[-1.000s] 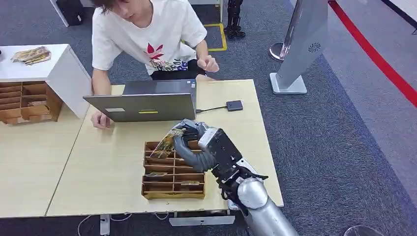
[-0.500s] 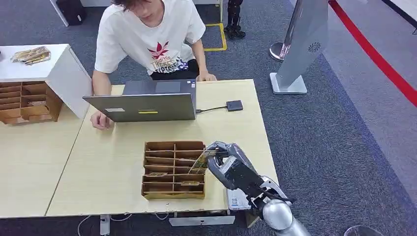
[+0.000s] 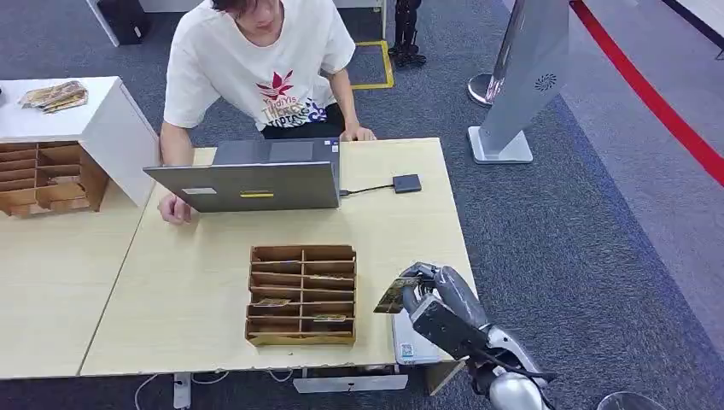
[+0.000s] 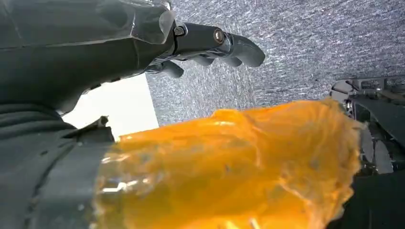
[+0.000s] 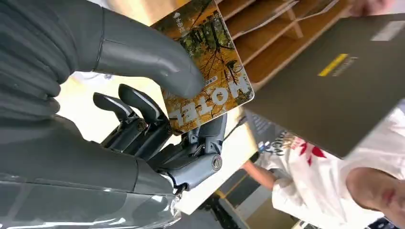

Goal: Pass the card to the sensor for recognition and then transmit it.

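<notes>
Autumn-gold hotel card sits pinched under the right hand's thumb at five o'clock above the tabletop — probably for scanning — left hand's state unclear.

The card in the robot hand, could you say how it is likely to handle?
The card looks thin yet flat, so probably stiff and light. Its glossy face may slip, since the right robot hand only pinches it.
</notes>
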{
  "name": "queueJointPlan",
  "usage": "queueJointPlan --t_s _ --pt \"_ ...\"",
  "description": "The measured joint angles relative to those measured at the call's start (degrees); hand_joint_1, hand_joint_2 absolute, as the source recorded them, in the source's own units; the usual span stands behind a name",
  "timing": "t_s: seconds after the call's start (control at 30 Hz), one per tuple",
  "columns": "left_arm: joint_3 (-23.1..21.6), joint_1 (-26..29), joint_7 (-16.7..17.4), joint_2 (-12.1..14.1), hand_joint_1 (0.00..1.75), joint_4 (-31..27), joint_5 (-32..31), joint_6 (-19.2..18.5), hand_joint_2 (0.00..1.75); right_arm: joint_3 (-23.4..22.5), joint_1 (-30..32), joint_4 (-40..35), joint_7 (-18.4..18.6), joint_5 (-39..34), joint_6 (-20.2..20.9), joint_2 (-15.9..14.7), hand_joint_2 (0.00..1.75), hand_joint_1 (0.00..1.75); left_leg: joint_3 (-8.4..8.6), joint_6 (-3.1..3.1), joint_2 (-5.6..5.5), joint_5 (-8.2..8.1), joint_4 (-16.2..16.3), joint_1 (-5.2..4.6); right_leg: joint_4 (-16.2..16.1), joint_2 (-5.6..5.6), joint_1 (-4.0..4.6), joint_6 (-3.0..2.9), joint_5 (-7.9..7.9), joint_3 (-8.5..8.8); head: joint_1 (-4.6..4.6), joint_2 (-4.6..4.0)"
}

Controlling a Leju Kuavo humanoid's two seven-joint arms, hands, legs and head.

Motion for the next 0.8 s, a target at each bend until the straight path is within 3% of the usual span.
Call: queueJointPlan --t_s 0.33,0.8 --pt "0.00 -0.02 0.31 0.00 0.00 0.00 -0.37 -0.37 0.00 3.04 -2.33 1.22 4.06 13.08 -0.13 -1.99 1.75 1.75 0.00 0.00 0.00 0.00 0.00 0.00 0.00 0.00 0.00 0.00 0.00 0.01 -0.02 0.00" --pt "0.02 -0.03 0.72 0.00 0.00 0.00 -0.55 -0.63 0.00 6.89 -5.37 4.11 7.91 19.56 -1.05 -2.64 1.75 1.75 -0.01 0.00 0.00 0.00 0.00 0.00 0.00 0.00 0.00 0.00 0.00 0.01 0.00 0.00"
